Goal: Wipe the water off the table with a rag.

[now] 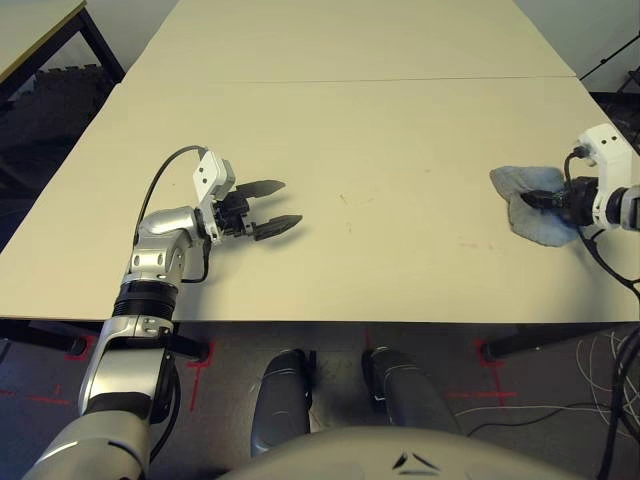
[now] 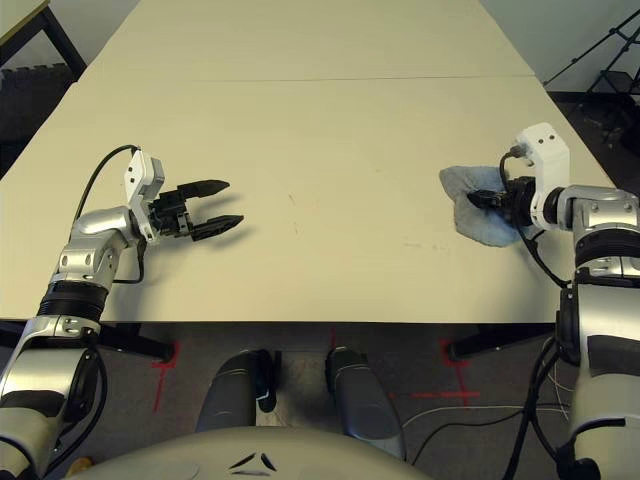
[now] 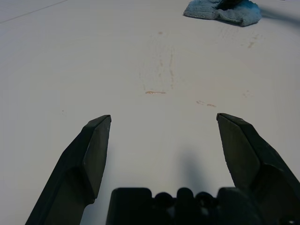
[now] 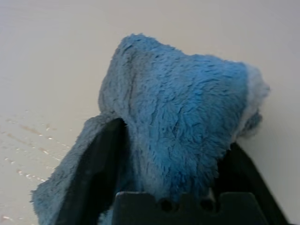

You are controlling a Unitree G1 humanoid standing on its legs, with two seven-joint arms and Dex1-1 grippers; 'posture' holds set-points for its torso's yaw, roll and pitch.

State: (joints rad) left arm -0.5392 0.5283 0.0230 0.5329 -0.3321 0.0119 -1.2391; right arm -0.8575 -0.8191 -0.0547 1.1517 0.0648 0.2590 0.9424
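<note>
The table (image 1: 330, 120) lies bare across the frame's middle and top; the rag (image 1: 532, 205) at right edge is the lone obstacle.

The left tool (image 1: 282, 207) hovers near the worktop's (image 1: 350, 120) left front edge, fingers spread wide. The right tool (image 2: 486, 199) sits by the right edge, fingers opening around the rag (image 2: 475, 207).

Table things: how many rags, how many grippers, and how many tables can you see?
Rags: 1, the blue rag, bunched in the right gripper.
Grippers: 2, that one and the open left gripper.
Tables: 2, the big table and a yellow-edged table.
Total: 5.
</note>
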